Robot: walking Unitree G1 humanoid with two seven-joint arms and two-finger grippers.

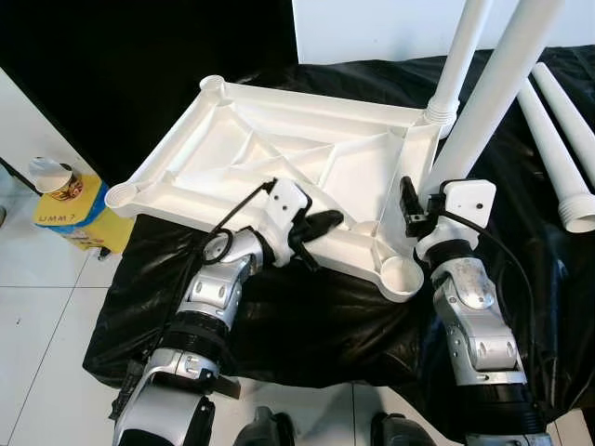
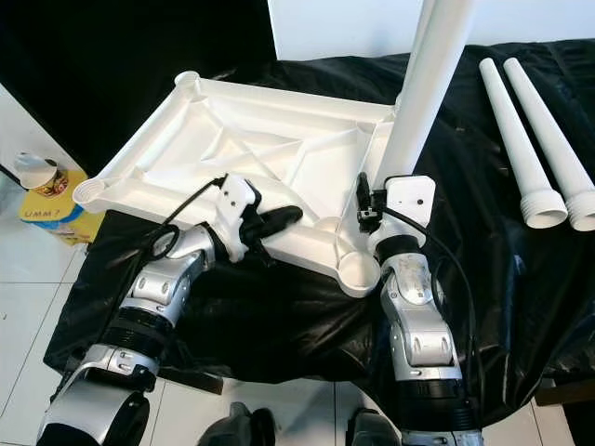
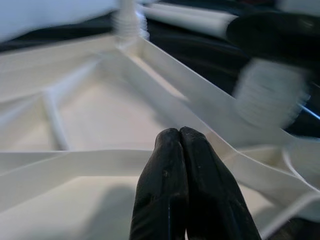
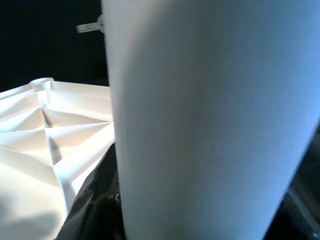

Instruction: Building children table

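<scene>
Head camera first: tabletop (image 1: pixel 279 167) lies upside down on the black-covered bench (image 1: pixel 307 325), ribs up, with a round socket at each corner. One leg (image 1: pixel 457 56) already stands in the far right corner socket. The right gripper (image 1: pixel 416 212) holds a second leg (image 1: pixel 493 98) upright just beside the right edge, above the empty near right socket (image 1: pixel 403 276). Two more legs (image 2: pixel 530 139) lie near the bench's right edge. A yellow box with a cup (image 1: pixel 65 190) sits on the floor off the left edge.

Same camera, other side: the left gripper (image 1: pixel 321 223) hovers over the near side of the tabletop, not pinning it down.

Left wrist camera: fingers (image 3: pixel 172 175) are pressed together, nothing between them, hovering right over a rib (image 3: pixel 75 160). So clenched and empty.

Right wrist camera: mostly the white leg (image 4: pixel 210 120) right up against the lens, tabletop ribs (image 4: pixel 50 135) off to the side. Reads to me as clamped on the leg, though the fingers themselves are hidden.

Tips for this step, imo: bring the leg's threaded end straight down over the near right socket, keep it vertical so it doesn't cross-thread or jam, and get the left gripper pushing on the rim so the tabletop doesn't skate on that slippery plastic sheet.
</scene>
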